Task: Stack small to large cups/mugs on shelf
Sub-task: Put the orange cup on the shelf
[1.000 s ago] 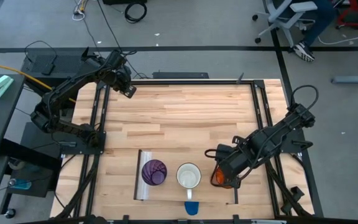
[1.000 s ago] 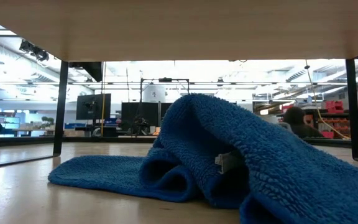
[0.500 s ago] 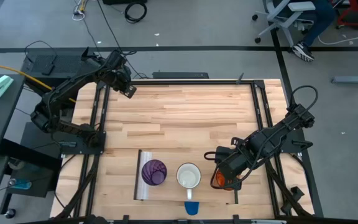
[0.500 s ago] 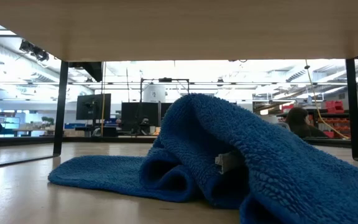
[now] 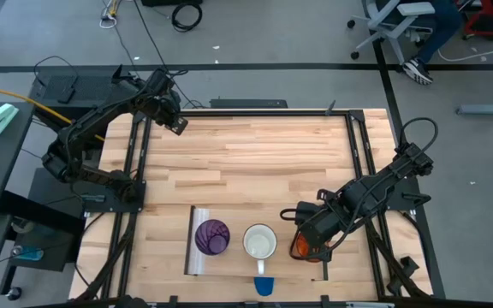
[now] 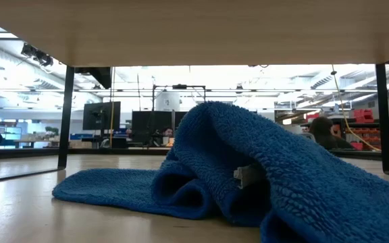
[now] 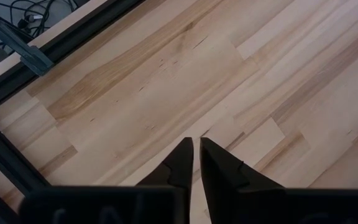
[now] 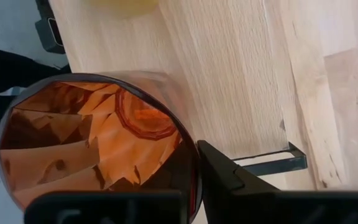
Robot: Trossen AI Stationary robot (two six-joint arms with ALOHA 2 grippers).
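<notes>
The pale shelf sits at the table's near edge. On it stand the purple tumbler, the white mug and the orange tumbler in a row from left to right, each upright on its base. My right gripper is over the orange tumbler, at the shelf's right end by the dark rail. My left gripper waits shut above the table's far left corner. My right gripper comes from above, slanting in from the right. One finger lies against the outside of the orange tumbler's wall near the rim. The other finger is inside the orange tumbler. The tumbler stays upright over the shelf.
A crumpled blue towel lies on the tabletop under the shelf, its edge poking out at the near side. Black frame rails run along the table's left and right sides. Bare slatted wood fills the middle and far part.
</notes>
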